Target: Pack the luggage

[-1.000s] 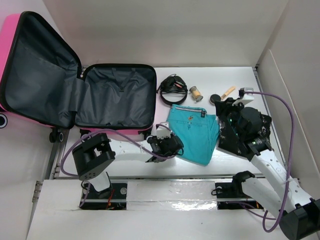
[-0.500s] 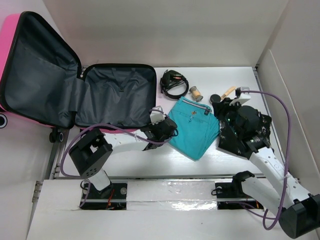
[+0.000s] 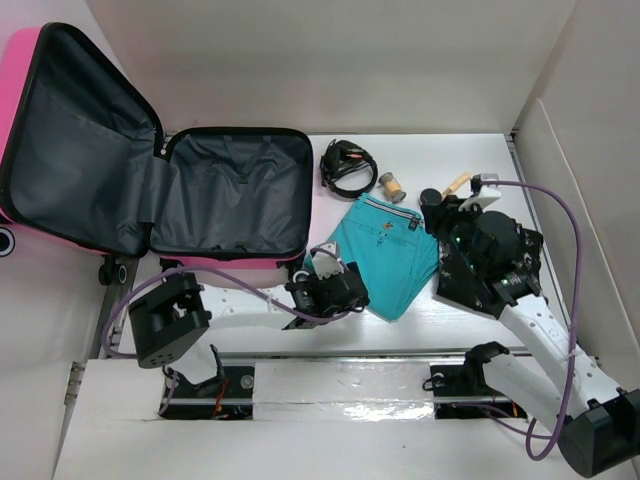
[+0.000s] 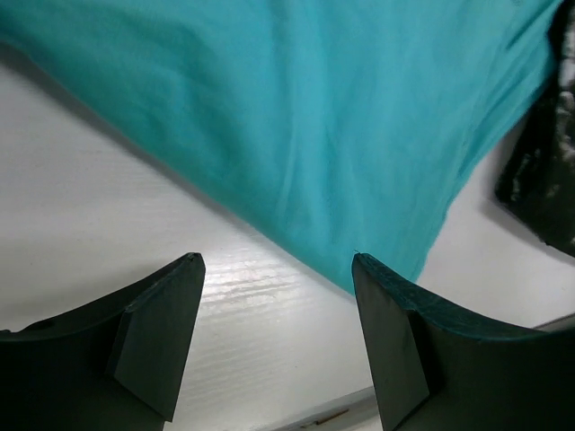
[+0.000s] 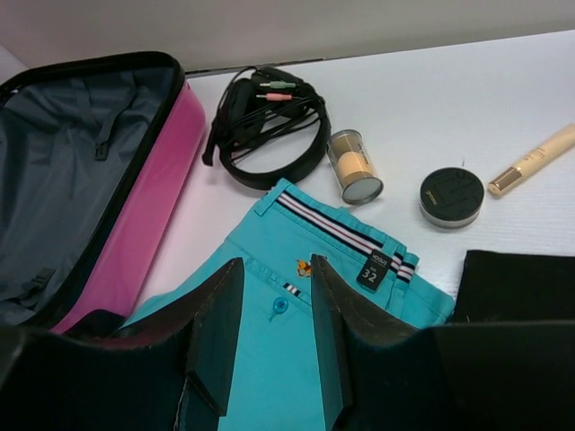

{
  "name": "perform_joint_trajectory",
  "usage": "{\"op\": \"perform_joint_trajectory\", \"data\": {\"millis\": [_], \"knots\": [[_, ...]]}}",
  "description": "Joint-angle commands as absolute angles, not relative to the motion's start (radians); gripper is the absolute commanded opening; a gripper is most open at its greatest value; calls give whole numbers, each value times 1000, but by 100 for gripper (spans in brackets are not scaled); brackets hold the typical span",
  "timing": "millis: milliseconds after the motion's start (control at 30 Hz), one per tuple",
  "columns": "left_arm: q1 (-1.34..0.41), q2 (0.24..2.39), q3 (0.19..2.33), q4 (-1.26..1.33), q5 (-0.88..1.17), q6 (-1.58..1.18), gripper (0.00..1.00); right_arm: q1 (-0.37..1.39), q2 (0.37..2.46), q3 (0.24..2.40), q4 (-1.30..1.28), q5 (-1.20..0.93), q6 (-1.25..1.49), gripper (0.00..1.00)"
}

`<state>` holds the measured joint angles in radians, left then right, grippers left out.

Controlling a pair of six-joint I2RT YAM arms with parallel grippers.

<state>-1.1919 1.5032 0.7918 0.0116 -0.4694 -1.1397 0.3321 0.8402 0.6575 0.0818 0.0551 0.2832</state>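
We see the luggage [image 3: 235,200], a small hot-pink hard-shell suitcase, lying open at the far left of a white table [image 3: 470,160]. One half lies flat on the table and the other leans out past the table's left edge. Both halves show only bare dark grey lining, edged by a black zipper.

Just right of the suitcase lie folded teal shorts [image 3: 385,255] with a striped waistband. Beyond them, at the far side, sits a black headset with its cable [image 3: 348,168] bundled up. To its right are a small clear jar [image 3: 392,186], a round black compact [image 5: 452,197] and a cream tube [image 5: 535,159], each apart from the others.

The left gripper [image 4: 278,269] hangs low over the table at the near edge of the shorts. Its jaws are apart, with nothing between them. The right gripper [image 5: 269,305] hovers above the right side of the shorts. Its jaws have a narrow gap and hold nothing.

Pale walls close in the table at the far side and on the right.
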Motion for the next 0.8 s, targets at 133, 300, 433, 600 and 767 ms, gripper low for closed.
{"op": "perform_joint_trajectory", "data": {"millis": [133, 300, 433, 600, 767], "knots": [[-1168, 1687, 871, -40, -476, -1336, 65, 324, 815, 698, 120, 17, 270, 42], [-1143, 1776, 933, -60, -416, -1371, 57, 324, 818, 704, 118, 8, 271, 42], [-1143, 1804, 940, -52, -422, -1397, 55, 324, 813, 699, 127, -20, 278, 42], [-1143, 1796, 890, -72, -463, -1457, 45, 324, 807, 696, 127, -23, 282, 42], [-1120, 1769, 836, -48, -518, -1439, 19, 324, 805, 695, 130, -28, 282, 38]]}}
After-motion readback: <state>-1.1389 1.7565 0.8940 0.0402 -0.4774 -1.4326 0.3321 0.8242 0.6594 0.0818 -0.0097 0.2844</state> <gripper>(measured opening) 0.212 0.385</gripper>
